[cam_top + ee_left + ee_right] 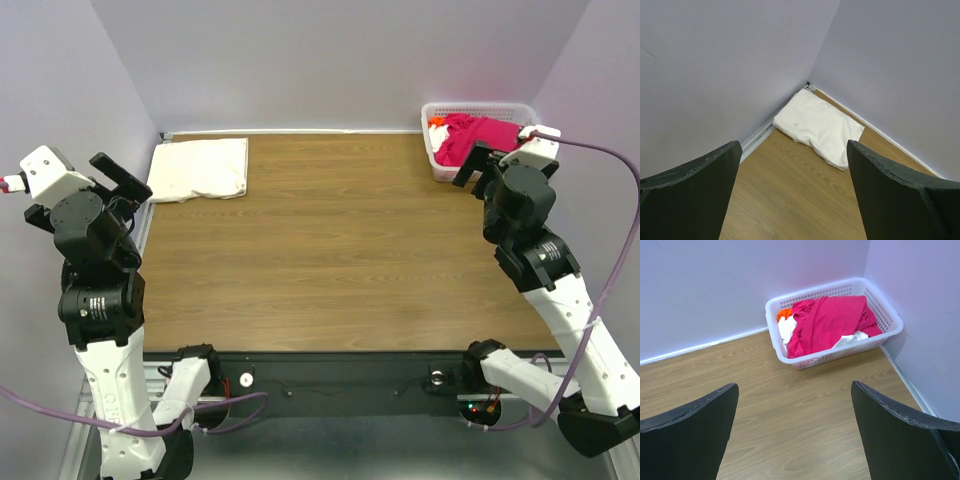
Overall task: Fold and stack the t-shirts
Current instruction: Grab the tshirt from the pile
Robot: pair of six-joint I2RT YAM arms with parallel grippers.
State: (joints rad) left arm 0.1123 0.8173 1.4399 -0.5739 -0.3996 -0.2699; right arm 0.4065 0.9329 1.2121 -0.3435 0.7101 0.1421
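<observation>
A white lattice basket point(837, 354) stands in the far right corner of the wooden worktop point(330, 250), apparently touching the right wall.

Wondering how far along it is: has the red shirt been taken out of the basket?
No, the magenta-red shirt lies heaped inside the white basket.

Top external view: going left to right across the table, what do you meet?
In order: left tool, open → folded cream-white t-shirt → bare wooden table → white basket holding the magenta-red t-shirt. The right tool overlaps the basket, so it is left out.
</observation>
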